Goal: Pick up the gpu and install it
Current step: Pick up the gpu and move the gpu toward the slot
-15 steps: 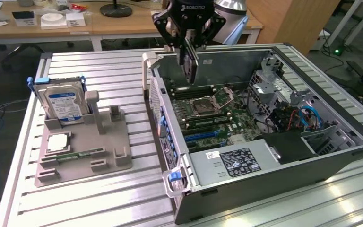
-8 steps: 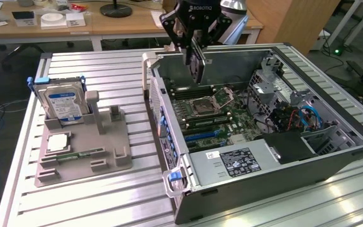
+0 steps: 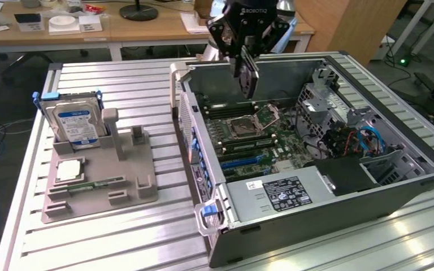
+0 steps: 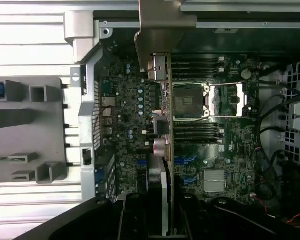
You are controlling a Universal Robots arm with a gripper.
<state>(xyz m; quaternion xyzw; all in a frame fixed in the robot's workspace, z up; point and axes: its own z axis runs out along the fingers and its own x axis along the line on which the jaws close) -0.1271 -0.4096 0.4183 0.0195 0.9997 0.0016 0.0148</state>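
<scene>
My gripper (image 3: pixel 241 56) hangs over the far end of the open computer case (image 3: pixel 398 186), shut on the gpu (image 3: pixel 247 79). The gpu is a thin dark card held on edge, hanging down from the fingers above the motherboard (image 3: pixel 266 141). In the wrist view the gpu (image 4: pixel 162 125) appears edge-on, with its silvery metal bracket (image 4: pixel 162 30) at the far end, over the case's rear wall. The card floats over the board beside the CPU socket (image 4: pixel 190 100), apart from the blue expansion slots (image 4: pixel 185 162). The gripper (image 4: pixel 160 222) clamps the card's near end.
A grey fixture (image 3: pixel 104 180) lies on the slatted table at the exterior view's left. It holds an upright blue-labelled hard drive (image 3: pixel 74 121), a CPU chip (image 3: pixel 70 169) and a green RAM stick (image 3: pixel 96 184). Inside the case are a power supply (image 3: pixel 281 195) and cables (image 3: pixel 356 141).
</scene>
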